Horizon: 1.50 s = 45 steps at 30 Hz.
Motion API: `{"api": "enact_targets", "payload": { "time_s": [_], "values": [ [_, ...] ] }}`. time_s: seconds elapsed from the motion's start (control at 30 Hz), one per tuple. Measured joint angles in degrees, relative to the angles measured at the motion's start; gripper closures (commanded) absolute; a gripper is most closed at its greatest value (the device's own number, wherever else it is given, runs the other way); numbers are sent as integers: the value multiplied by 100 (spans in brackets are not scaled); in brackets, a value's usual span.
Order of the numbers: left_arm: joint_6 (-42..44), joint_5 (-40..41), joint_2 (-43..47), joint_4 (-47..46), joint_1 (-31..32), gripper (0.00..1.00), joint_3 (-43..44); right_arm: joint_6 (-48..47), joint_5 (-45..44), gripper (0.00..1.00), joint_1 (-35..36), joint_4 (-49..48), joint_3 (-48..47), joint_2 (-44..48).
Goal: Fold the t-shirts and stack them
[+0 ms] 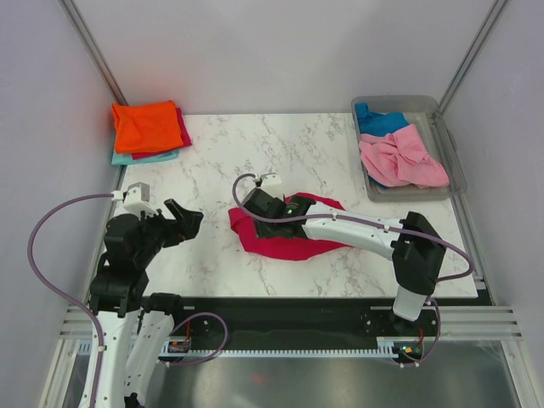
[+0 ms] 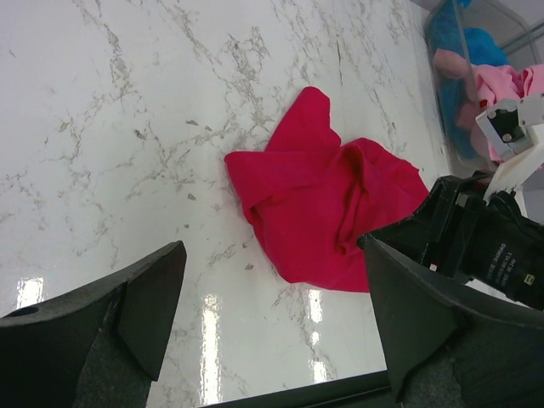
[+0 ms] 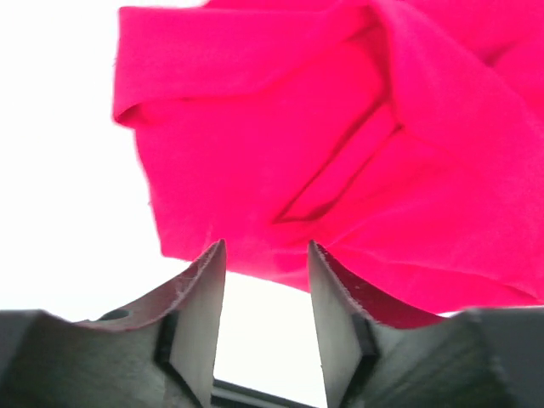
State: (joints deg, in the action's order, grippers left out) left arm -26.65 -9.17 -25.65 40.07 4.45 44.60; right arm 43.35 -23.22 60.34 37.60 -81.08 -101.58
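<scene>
A crumpled crimson-pink t-shirt (image 1: 285,238) lies on the marble table (image 1: 255,144) near its middle front. My right gripper (image 1: 253,208) hovers over the shirt's left part. In the right wrist view it (image 3: 266,255) is open, with its tips at the near edge of the shirt (image 3: 340,127) and nothing between them. My left gripper (image 1: 189,218) is open and empty, a little to the left of the shirt. In the left wrist view it (image 2: 272,263) is spread wide above bare table, the shirt (image 2: 323,204) just beyond.
A folded stack sits at the back left: an orange shirt (image 1: 146,126) on top, a crimson one beneath, a teal one (image 1: 127,158) at the bottom. A grey tub (image 1: 455,161) at the back right holds a blue shirt (image 1: 382,119) and a light pink shirt (image 1: 404,157).
</scene>
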Motion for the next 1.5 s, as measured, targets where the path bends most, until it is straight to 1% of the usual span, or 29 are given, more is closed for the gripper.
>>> {"api": "enact_targets", "payload": {
  "time_s": [0.13, 0.3, 0.43, 0.57, 0.77, 0.8, 0.87, 0.9, 0.93, 1.0, 1.2, 1.27, 1.33, 1.43, 1.5],
  "values": [
    [0, -2, 31, 0, 0, 7, 0, 44, -11, 43, 223, 107, -42, -24],
    [0, -2, 81, 0, 0, 7, 0, 118, -26, 39, 260, 238, -42, -238],
    [0, -2, 138, -2, 0, 7, -2, 144, -111, 39, 254, 367, -57, -507],
    [0, -2, 179, -20, 0, 6, -26, 138, -195, 40, 254, 505, -284, -859],
    [0, -2, 197, -35, 2, 6, -57, 107, -374, 52, 216, 608, -538, -1163],
    [0, -2, 205, -37, 2, 6, -57, 98, -389, 60, 201, 634, -540, -1174],
    [0, -2, 210, -39, 0, 6, -57, 72, -411, 71, 162, 682, -540, -1178],
    [0, -2, 210, -37, 0, 6, -57, 66, -422, 85, 138, 691, -540, -1178],
    [0, -4, 210, -37, 0, 6, -57, 46, -439, 91, 120, 695, -540, -1178],
    [0, -2, 210, -39, 0, 6, -59, 74, -476, 100, 94, 717, -540, -1178],
    [0, -2, 210, -39, 0, 6, -66, 90, -540, 100, 72, 776, -529, -1145],
    [0, -4, 203, -39, 0, 6, -66, 76, -649, 100, 72, 962, -542, -1027],
    [0, -7, 162, -44, 0, 8, -66, 59, -925, 100, 76, 1368, -638, -778],
    [22, -44, -92, -76, 0, 9, -50, 31, -1493, 100, 24, 1886, -994, -39],
    [37, -79, -455, -79, 2, 10, -2, 31, -1941, 100, -90, 2164, -1252, 813]
  ]
}}
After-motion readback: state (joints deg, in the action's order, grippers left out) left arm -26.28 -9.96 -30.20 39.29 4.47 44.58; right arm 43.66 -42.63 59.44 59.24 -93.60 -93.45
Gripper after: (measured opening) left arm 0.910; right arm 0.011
